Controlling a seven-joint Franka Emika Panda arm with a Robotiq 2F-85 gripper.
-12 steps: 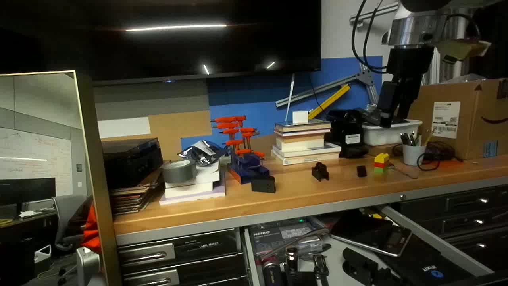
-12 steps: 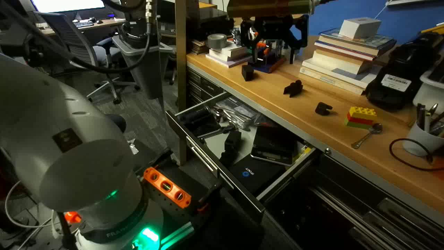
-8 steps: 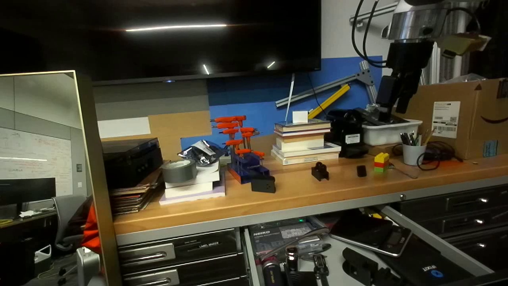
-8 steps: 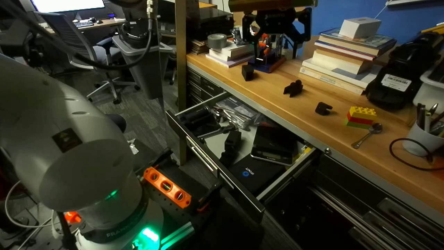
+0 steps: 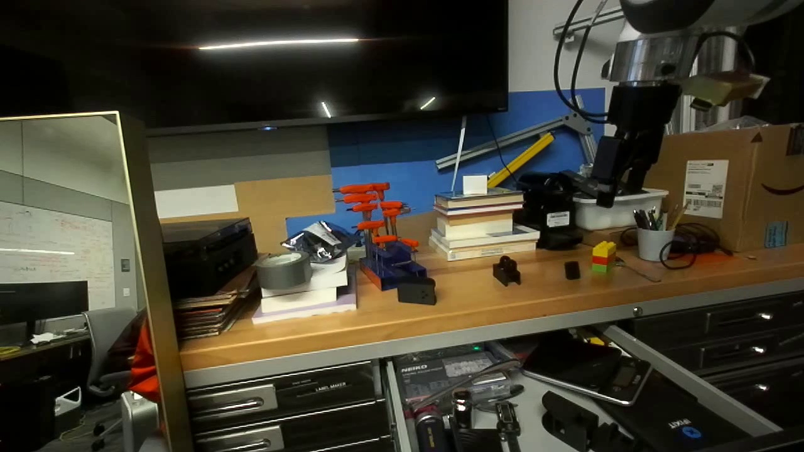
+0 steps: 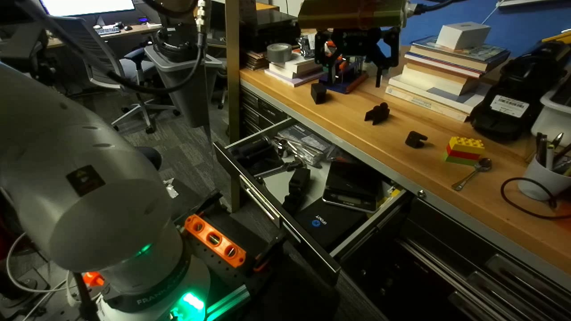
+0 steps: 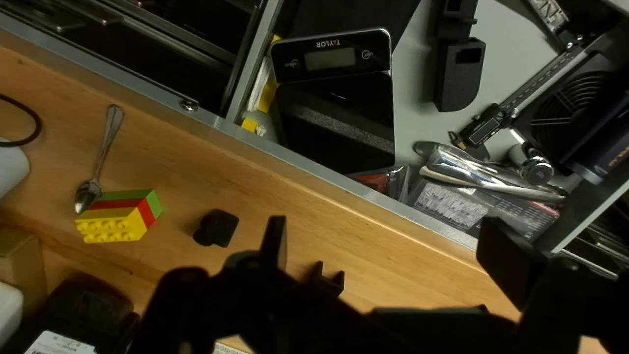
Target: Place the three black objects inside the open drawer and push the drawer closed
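Observation:
Three black objects lie apart on the wooden tabletop. A black block (image 5: 416, 291) is by the hex-key stand; it also shows in an exterior view (image 6: 318, 93). A black bracket (image 6: 377, 113) is in the middle, partly hidden by my gripper in the wrist view (image 7: 328, 282). A small black clip (image 6: 415, 139) is near the toy bricks; it also shows in the wrist view (image 7: 217, 227). The drawer (image 6: 261, 203) is pulled open below. My gripper (image 6: 354, 84) is open and empty above the table; in the wrist view its fingers (image 7: 385, 228) are wide apart.
The drawer holds a black scale (image 7: 339, 118), a black case (image 6: 330, 225), black parts (image 6: 299, 183) and tools. Toy bricks (image 6: 464, 150), a spoon (image 6: 473, 174) and a pen cup (image 6: 542, 178) are on the table. Stacked books (image 6: 441, 80) and a hex-key stand (image 5: 392, 260) stand behind.
My gripper rose slightly, then came down a little lower than before, still open. The black objects and the drawer have not moved.

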